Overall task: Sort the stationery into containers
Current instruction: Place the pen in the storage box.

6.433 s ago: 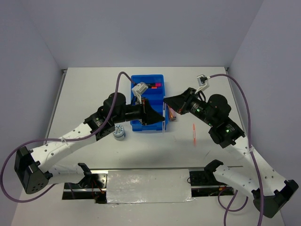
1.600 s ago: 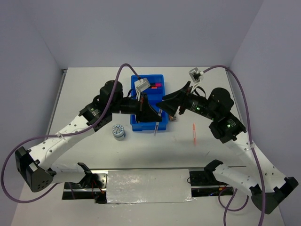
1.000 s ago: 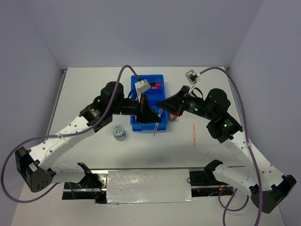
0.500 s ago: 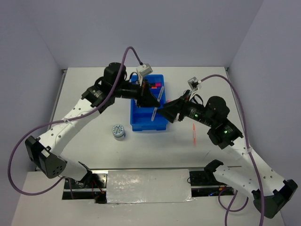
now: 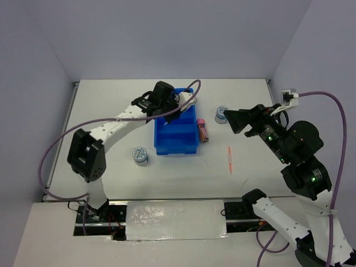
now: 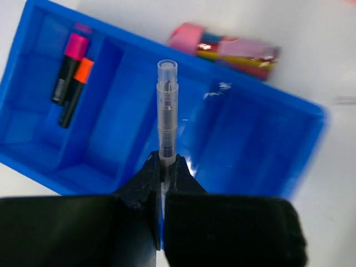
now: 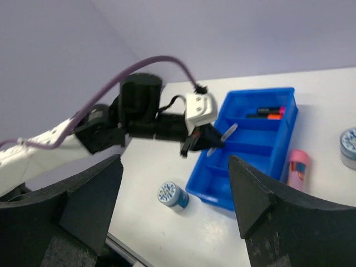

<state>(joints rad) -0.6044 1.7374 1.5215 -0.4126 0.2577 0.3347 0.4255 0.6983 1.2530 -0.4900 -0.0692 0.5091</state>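
1. Left gripper [image 6: 164, 167] is over the tray [image 5: 167, 149], with its jaws pinched tight on a clear-grey pen [image 6: 167, 111].
2. The pen is gripped near its middle. The rest sticks out on both sides of the fingers, above the tray's middle compartments and clear of the floor.
3. In the right wrist view the pen [image 7: 228, 132] is tilted, poking out from the left gripper [image 7: 194, 146] above the tray [image 7: 207, 192].
4. Right gripper [image 7: 175, 167] is raised to the right of the tray. Its fingers [image 7: 89, 206] are spread wide and hold nothing.
5. In the top view the right gripper [image 5: 236, 119] is near the far-right round tub [image 5: 222, 114]; I cannot tell whether it is touching anything.
6. Two markers [image 6: 71, 83], one pink-capped and one orange-capped, lie side by side in the tray's far-end compartment.
7. The other tray compartments that can be seen have nothing in them.
8. The tube [image 5: 203, 129] lies on the table [image 5: 111, 111] just right of the tray, outside it.
9. The second round tub [image 5: 140, 155] is on the table just left of the tray's near corner.
10. The orange pen [image 5: 229, 160] lies on the table right of the tray, apart from the tube.
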